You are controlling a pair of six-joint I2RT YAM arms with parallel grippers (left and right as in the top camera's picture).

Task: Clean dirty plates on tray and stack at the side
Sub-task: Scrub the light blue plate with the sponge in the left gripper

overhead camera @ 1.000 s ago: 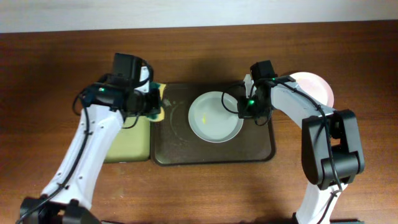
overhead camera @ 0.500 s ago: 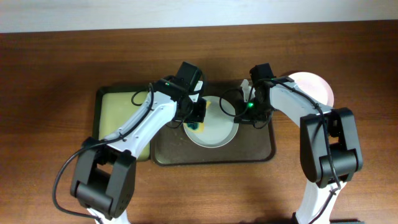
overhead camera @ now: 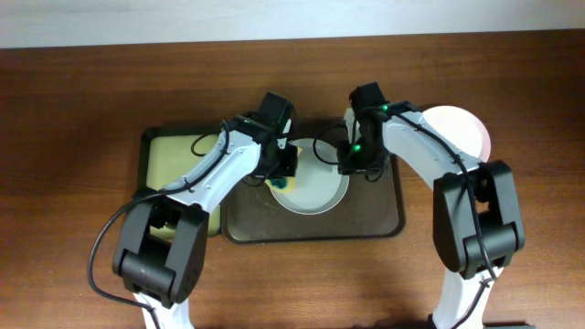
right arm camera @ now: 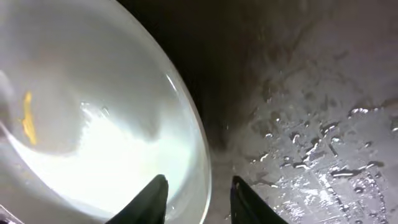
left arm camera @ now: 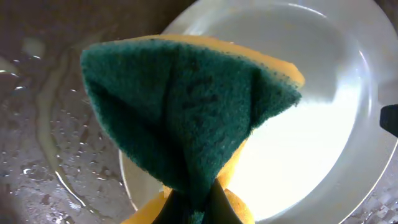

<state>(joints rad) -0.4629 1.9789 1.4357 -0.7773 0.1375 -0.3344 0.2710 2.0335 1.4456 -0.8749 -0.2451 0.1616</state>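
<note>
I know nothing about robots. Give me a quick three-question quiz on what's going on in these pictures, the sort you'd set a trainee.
1. True or false: the left gripper holds a green and yellow sponge.
2. How many plates lie on the dark tray? A one, B two, C three.
3. Fill in: the right gripper has a finger on either side of the plate's ____.
Key: 1 true; 2 A; 3 rim.

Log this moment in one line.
left tool: shut on sponge, over plate | right tool: open, astride plate rim | plate: on tray, yellow smear present
</note>
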